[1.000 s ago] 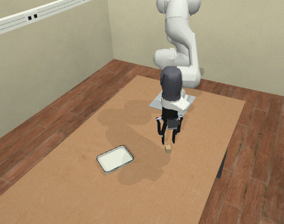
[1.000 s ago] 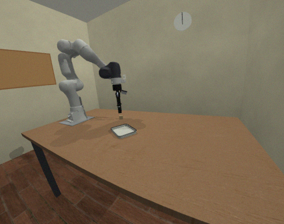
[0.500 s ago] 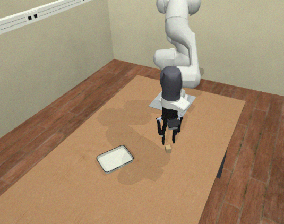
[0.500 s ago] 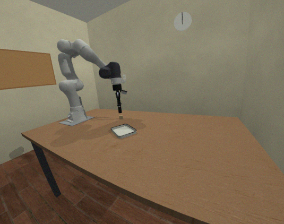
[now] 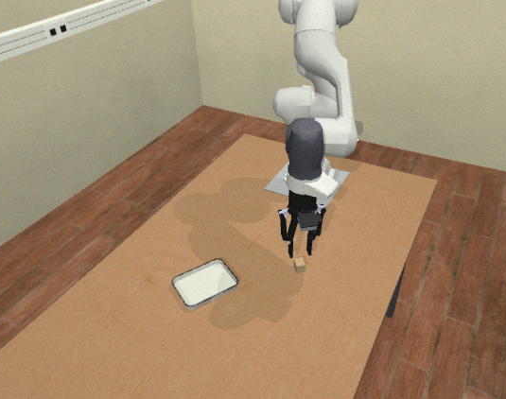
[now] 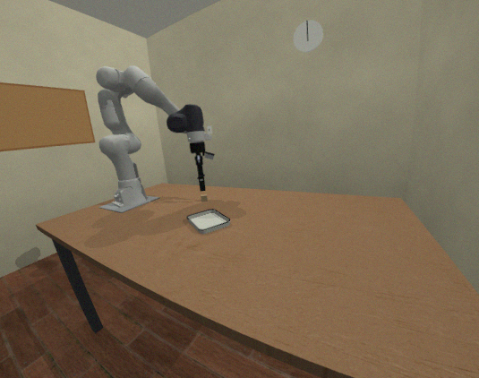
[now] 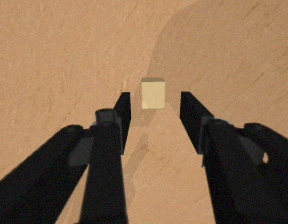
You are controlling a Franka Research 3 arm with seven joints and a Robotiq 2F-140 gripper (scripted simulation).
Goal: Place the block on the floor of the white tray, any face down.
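One tan block [image 5: 299, 265] at frame centre, one white tray [image 5: 204, 284] left of it, both on the counter [image 5: 129, 340]. One claw [image 5: 300, 254], partly open, grips nothing. No writing.

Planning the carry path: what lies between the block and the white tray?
Only bare table top with the arm's shadow across it, seen in the top view, separates the block from the white tray.
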